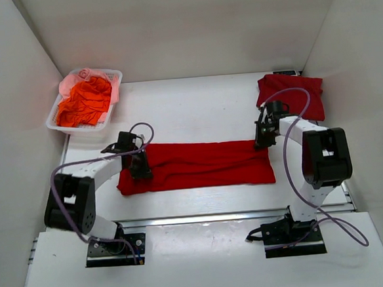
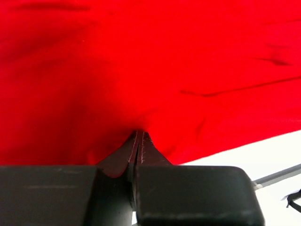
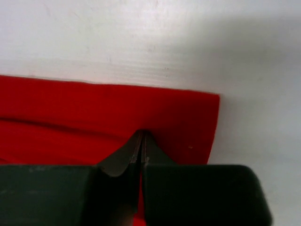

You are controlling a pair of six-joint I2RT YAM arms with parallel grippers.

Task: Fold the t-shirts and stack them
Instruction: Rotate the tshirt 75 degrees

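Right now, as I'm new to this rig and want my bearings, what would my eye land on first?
A long red shirt lies folded into a band across the middle of the table, with the left gripper pinched shut on its left end and the right gripper on its right end. A folded red shirt sits at the far right corner, and a white basket heaped with orange-red cloth at the far left.
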